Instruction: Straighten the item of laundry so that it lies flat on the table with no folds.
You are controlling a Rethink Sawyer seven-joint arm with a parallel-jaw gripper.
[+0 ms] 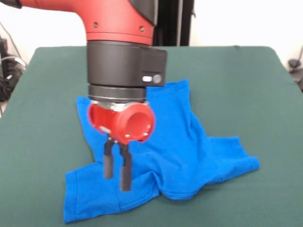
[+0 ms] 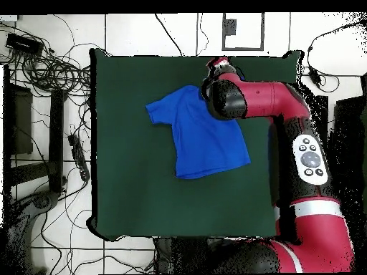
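The item of laundry, a royal-blue T-shirt (image 1: pixel 184 151), lies rumpled near the middle of the green table (image 1: pixel 246 94), with folds and a raised ridge across its middle. One end lies toward the front left and a sleeve sticks out to the right. My gripper (image 1: pixel 117 182) hangs from the red wrist over the shirt's front-left part. Its two black fingers (image 1: pixel 108 165) stand slightly apart and hold nothing. In the overhead view the shirt (image 2: pixel 204 143) lies on the table (image 2: pixel 129 186), and the arm's head covers its upper right corner and hides the gripper.
The red arm (image 2: pixel 312 157) reaches in along the table's right side in the overhead view. Cables and stands (image 2: pixel 50 71) lie on the floor beyond the table's left edge. Green cloth shows on all sides of the shirt.
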